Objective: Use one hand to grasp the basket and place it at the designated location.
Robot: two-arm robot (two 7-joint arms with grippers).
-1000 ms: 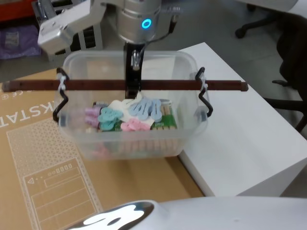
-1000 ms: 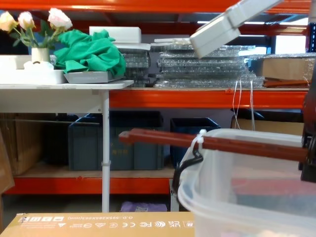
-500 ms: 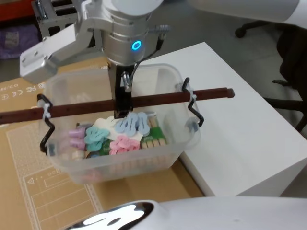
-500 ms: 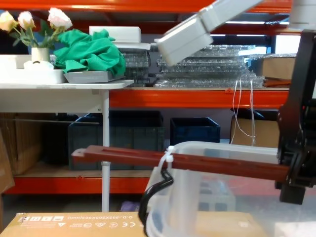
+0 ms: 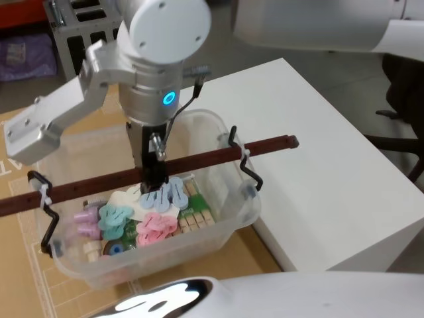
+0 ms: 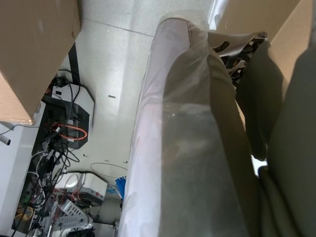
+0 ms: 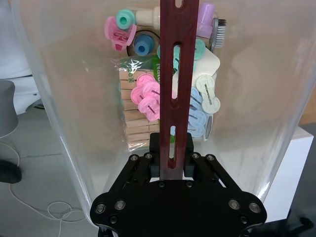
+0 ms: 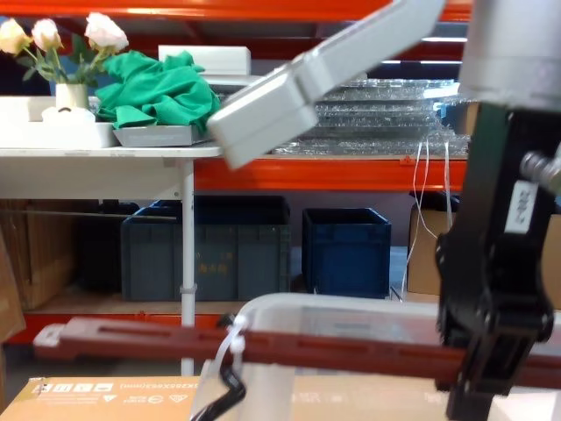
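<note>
The basket point(image 5: 228, 199) is a translucent milky-white tub holding pastel clothes pegs point(image 5: 156, 225) and wooden pegs. A dark red bar handle point(image 5: 212, 157) spans it on black wire hooks. My right gripper point(image 5: 154, 175) reaches down from above and is shut on the bar near its middle. In the right wrist view the black fingers point(image 7: 159, 150) clamp the slotted bar point(image 7: 178, 59) above the basket's contents. The chest view shows the same gripper point(image 8: 478, 386) on the bar point(image 8: 333, 348), over the rim point(image 8: 351, 304). The basket is over the cardboard box, bar tilted.
A brown cardboard box point(image 5: 26, 291) lies on the left under the basket. The white table point(image 5: 331, 152) stands to the right, with a dark office chair point(image 5: 404, 99) beyond it. Across the room are orange shelves, a blue crate point(image 8: 346, 250) and a grey crate point(image 8: 206, 254).
My right gripper has carried the basket left and toward me, off the white table's edge and over the cardboard box. It also sits lower in the chest view.
</note>
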